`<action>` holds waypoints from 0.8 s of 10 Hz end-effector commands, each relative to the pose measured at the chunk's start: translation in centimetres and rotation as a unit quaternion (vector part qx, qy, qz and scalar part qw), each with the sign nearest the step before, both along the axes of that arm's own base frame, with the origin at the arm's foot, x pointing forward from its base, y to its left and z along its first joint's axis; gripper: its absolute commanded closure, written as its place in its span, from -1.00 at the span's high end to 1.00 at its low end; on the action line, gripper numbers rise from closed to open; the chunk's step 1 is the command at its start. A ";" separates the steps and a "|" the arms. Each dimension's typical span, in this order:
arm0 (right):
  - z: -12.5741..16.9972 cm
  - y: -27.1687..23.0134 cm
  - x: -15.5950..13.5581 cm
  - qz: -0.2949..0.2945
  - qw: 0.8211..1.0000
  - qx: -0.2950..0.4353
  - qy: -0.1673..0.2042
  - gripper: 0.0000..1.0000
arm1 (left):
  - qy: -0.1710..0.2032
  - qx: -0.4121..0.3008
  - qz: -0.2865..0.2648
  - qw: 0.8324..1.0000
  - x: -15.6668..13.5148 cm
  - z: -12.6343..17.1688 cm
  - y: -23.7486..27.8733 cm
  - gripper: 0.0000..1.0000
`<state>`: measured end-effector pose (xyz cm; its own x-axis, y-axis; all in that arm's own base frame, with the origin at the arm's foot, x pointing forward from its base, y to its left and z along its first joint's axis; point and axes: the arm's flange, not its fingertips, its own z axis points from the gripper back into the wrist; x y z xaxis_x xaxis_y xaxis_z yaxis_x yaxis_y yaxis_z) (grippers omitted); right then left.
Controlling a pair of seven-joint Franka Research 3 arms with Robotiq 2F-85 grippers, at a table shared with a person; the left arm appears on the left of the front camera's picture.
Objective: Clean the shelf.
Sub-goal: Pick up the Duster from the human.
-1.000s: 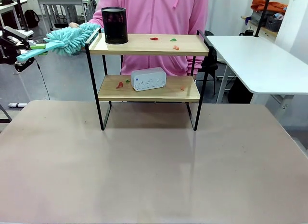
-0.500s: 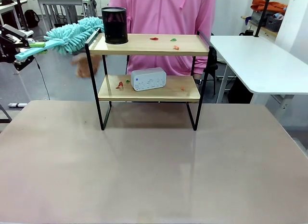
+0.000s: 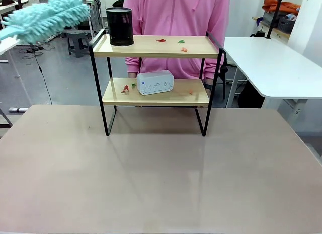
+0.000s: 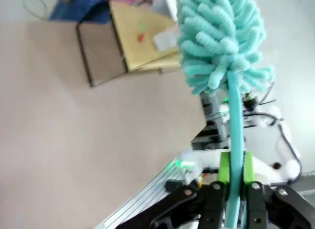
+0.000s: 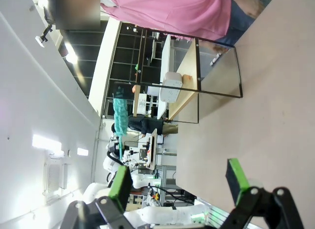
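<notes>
The shelf (image 3: 156, 47) stands at the table's far middle, two wooden boards on a black frame. Small red and green scraps (image 3: 182, 45) lie on its top board, and more scraps (image 3: 125, 88) on the lower one. A fluffy teal duster (image 3: 48, 15) hangs in the air up left of the shelf, clear of it. In the left wrist view my left gripper (image 4: 236, 166) is shut on the duster's handle (image 4: 234, 120), with the shelf (image 4: 133, 42) far beyond. My right gripper (image 5: 177, 182) stands open with nothing between its fingers, well away from the shelf (image 5: 189, 86).
A black mesh cup (image 3: 119, 26) sits on the top board's left end. A white box-shaped device (image 3: 155, 82) rests on the lower board. A person in a pink top (image 3: 176, 15) stands right behind the shelf. Another white table (image 3: 271, 63) is at the right.
The duster has swung up and to the left, away from the shelf's top left corner. My left gripper has left the front view. The person's hand by the shelf has withdrawn.
</notes>
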<state>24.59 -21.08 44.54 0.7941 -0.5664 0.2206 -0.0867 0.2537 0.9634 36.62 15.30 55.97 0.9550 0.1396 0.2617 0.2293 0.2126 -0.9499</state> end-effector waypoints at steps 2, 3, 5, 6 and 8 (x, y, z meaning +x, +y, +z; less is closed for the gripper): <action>0.3 0.0 0.2 -0.001 1.000 0.004 -0.010 1.00 | -0.010 0.110 0.025 0.994 -8.6 -3.5 -0.2 -1.00; 0.3 0.0 0.2 -0.001 1.000 0.004 -0.010 1.00 | 0.003 0.142 0.049 0.989 -10.8 -5.3 -0.2 -1.00; 0.3 0.0 0.2 -0.001 1.000 0.004 -0.010 1.00 | 0.049 0.156 0.038 0.986 -12.9 -8.1 -0.9 -1.00; 0.3 0.0 0.2 -0.001 1.000 0.004 -0.010 1.00 | 0.036 0.207 0.058 0.976 -12.6 -9.4 -1.1 -1.00; 0.3 0.0 0.2 -0.001 1.000 0.004 -0.010 1.00 | 0.033 0.155 0.034 0.987 -12.4 -7.6 0.1 -1.00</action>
